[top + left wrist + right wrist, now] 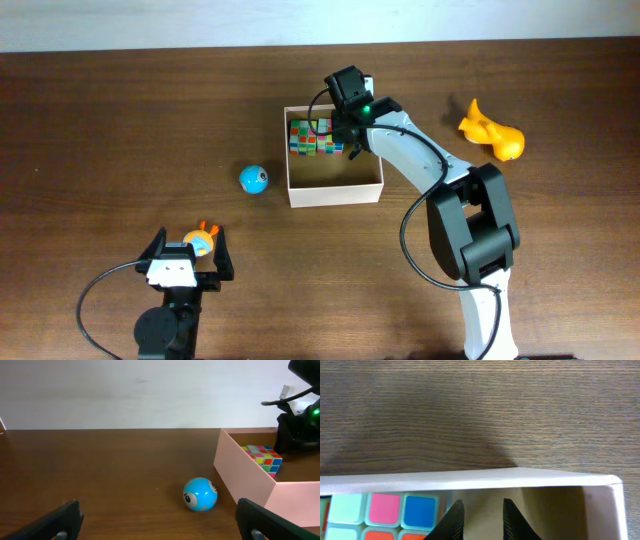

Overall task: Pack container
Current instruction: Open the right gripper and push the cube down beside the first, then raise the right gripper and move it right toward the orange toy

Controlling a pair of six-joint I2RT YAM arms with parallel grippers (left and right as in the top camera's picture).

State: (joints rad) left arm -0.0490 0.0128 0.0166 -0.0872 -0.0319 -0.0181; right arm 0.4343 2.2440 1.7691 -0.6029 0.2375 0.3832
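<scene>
- Your right claw (482,521) hangs inside the container (336,193), at its far right corner, just short of the far wall. The jaws stand close together with a thin gap. Their tips show in the picture, and they grip nothing.
- The container sits near the middle of the table (100,120). Colourful cubes (316,138) lie along its far wall, just left of that claw.
- Your left claw (187,252) is at the near edge, well apart from the container, jaws spread wide.
- The table is dark brown wood, and a white wall (150,390) stands behind it.
- A blue ball (254,179) lies just left of the container.
- Only the overhead view shows the orange toy (203,240) between the left fingers and the yellow toy (492,133) to the right.
- The left wrist and overhead views show the ball's painted eyes.
</scene>
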